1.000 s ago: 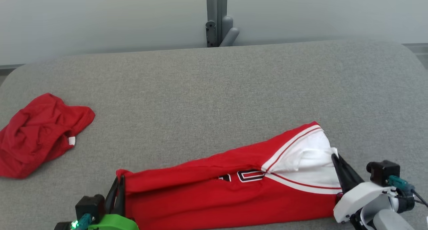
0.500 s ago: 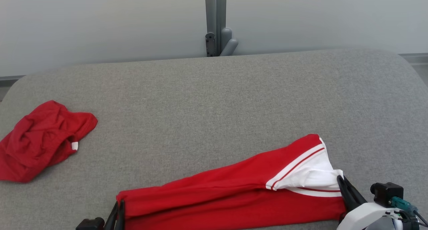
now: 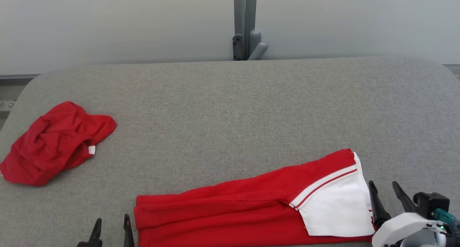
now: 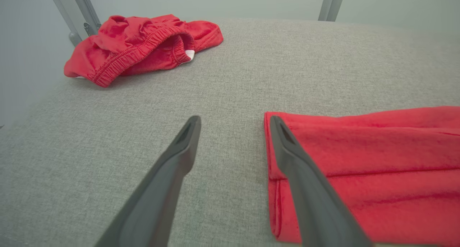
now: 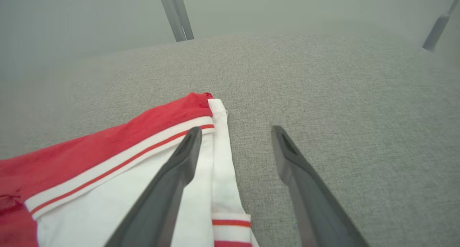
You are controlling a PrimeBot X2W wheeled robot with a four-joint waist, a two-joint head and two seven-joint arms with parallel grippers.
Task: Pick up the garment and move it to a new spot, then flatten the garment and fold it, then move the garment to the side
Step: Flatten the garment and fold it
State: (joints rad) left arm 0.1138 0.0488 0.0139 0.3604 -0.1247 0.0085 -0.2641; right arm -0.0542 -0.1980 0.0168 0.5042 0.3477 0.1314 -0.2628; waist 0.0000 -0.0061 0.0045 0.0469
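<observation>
The left claw [image 3: 111, 227] and right claw [image 3: 383, 196], both spread and empty, flank the folded red-and-white garment [image 3: 233, 211] lying flat on the grey bench [image 3: 230, 107].

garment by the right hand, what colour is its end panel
White, with a thin red stripe, on an otherwise red garment; clearest in the right wrist view.
</observation>
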